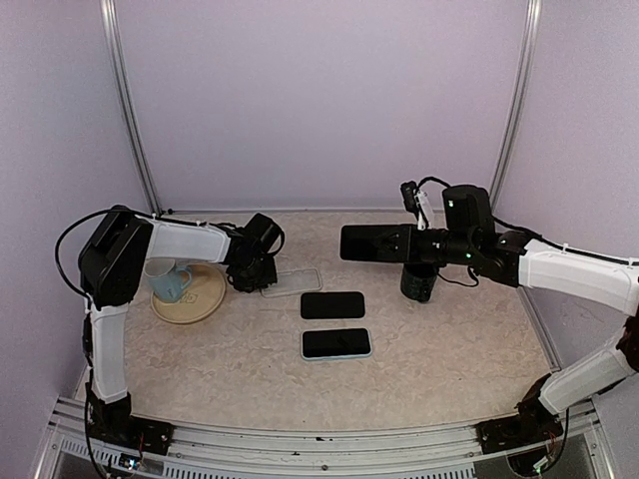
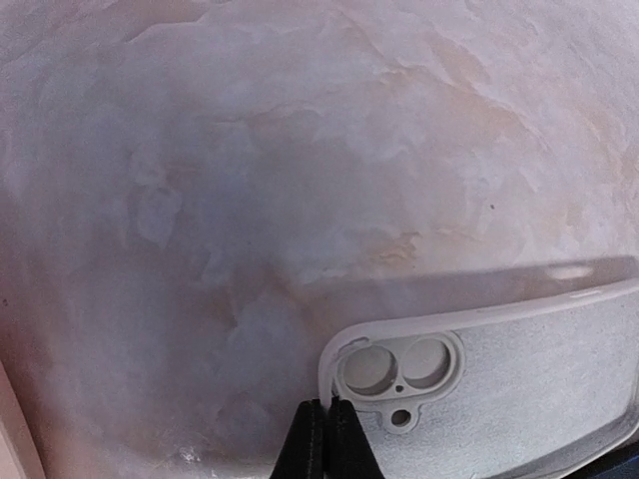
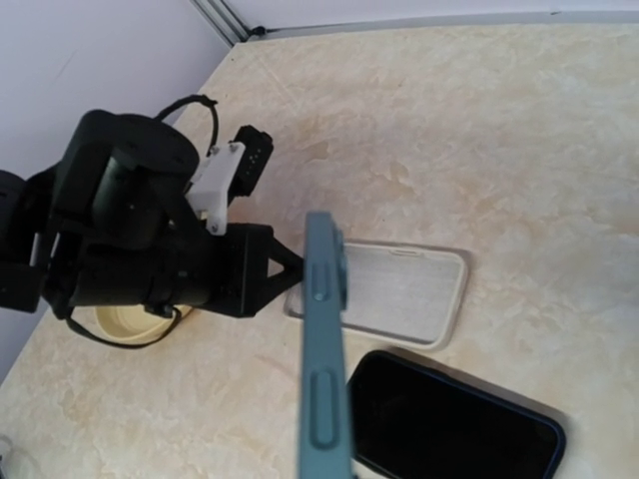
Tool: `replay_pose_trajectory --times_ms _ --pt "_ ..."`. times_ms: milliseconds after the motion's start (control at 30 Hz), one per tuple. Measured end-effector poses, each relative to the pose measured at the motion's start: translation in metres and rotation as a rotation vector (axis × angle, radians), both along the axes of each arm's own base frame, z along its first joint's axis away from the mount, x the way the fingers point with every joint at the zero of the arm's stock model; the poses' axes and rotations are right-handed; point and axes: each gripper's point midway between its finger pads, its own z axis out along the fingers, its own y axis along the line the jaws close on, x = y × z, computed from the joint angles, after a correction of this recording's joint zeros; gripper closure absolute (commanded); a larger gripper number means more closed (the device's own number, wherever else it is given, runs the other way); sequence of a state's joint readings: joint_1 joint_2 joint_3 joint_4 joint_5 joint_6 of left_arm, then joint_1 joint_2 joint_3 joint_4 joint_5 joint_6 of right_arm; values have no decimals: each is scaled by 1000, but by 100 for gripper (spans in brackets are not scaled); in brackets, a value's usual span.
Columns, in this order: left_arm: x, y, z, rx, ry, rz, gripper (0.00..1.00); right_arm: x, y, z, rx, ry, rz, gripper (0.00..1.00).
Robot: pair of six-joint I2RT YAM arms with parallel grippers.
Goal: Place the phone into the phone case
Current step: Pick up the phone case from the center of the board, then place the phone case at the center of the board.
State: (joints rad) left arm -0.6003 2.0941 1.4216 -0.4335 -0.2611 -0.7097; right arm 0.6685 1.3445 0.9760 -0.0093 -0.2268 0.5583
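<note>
A white phone case (image 2: 529, 379) lies open side up on the table, also seen from above as the phone case (image 1: 292, 281). My left gripper (image 2: 329, 444) is shut, pinching the case's rim at the corner by the camera cutout. My right gripper (image 1: 413, 245) is shut on a teal-edged phone (image 1: 371, 243) and holds it in the air, level, right of the case. In the right wrist view this phone (image 3: 324, 349) stands edge-on in front of the case (image 3: 389, 291); my right fingers are hidden there.
A black phone (image 1: 332, 304) and a light-edged phone (image 1: 336, 343) lie on the table in front of the case. A dark cup (image 1: 419, 283) stands under my right arm. A beige plate (image 1: 205, 299) with a blue mug (image 1: 168, 279) sits at the left.
</note>
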Motion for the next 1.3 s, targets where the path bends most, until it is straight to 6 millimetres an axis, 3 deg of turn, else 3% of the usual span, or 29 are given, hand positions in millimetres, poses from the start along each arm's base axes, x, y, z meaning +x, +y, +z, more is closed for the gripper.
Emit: replay_pose_trajectory --times_ms 233,500,667,767,867,967,1100,1300 --pt "1 2 1 -1 2 11 100 0 0 -2 -2 2 1 100" --pt "14 17 5 -34 -18 84 100 -1 0 -2 -2 4 1 100" --pt "22 17 26 -83 -69 91 100 -1 0 -2 -3 3 1 100" --pt "19 11 51 -123 -108 74 100 -1 0 -2 -4 3 5 100" --pt "9 6 72 -154 -139 50 100 -1 3 -4 -5 10 17 100" --pt "-9 3 80 -164 -140 20 100 0 9 -6 -1 22 41 100" --pt "-41 9 72 -142 -105 -11 100 -1 18 -9 7 50 81 100" --pt "-86 35 63 -107 -56 -22 100 -12 35 -21 9 99 137 100"
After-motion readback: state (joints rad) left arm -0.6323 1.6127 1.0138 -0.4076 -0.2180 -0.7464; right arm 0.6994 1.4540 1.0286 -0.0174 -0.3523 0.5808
